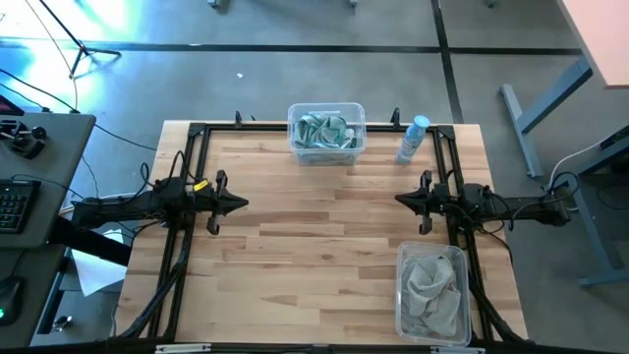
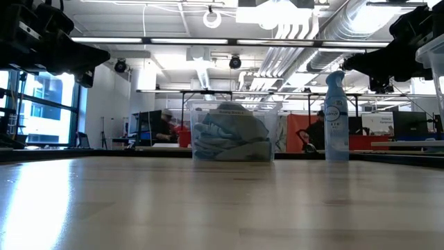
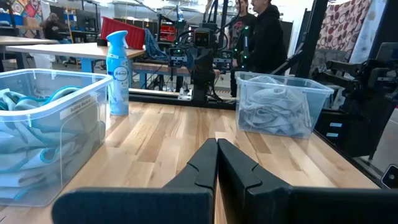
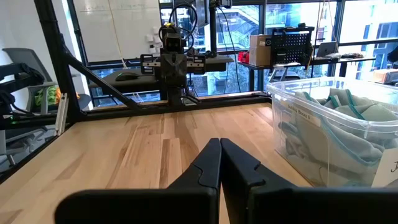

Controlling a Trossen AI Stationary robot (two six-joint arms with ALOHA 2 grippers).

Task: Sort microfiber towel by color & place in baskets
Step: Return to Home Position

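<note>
Pale teal-blue towels with darker edging point(image 1: 325, 130) fill the clear basket point(image 1: 295, 116) at the table's far edge; they also show in the low view point(image 2: 231, 140), the left wrist view point(image 3: 25, 137) and the right wrist view point(image 4: 348, 118). Light grey towels point(image 1: 430, 283) lie in the second clear basket point(image 1: 403, 258) at the near right corner, also seen in the left wrist view point(image 3: 273, 109). My left gripper point(image 1: 246, 204) hangs shut over the table's left side, its tips together in its wrist view point(image 3: 217, 146). My right gripper point(image 1: 397, 200) hangs shut over the right side point(image 4: 220, 146). Neither touches anything.
A white-blue spray bottle point(image 1: 413, 139) stands upright at the far right, beside the teal basket. A black metal frame point(image 1: 192, 147) runs along the table's left, far and right sides. Bare wooden tabletop point(image 1: 314, 256) lies between the arms. People stand in the room beyond point(image 3: 264, 34).
</note>
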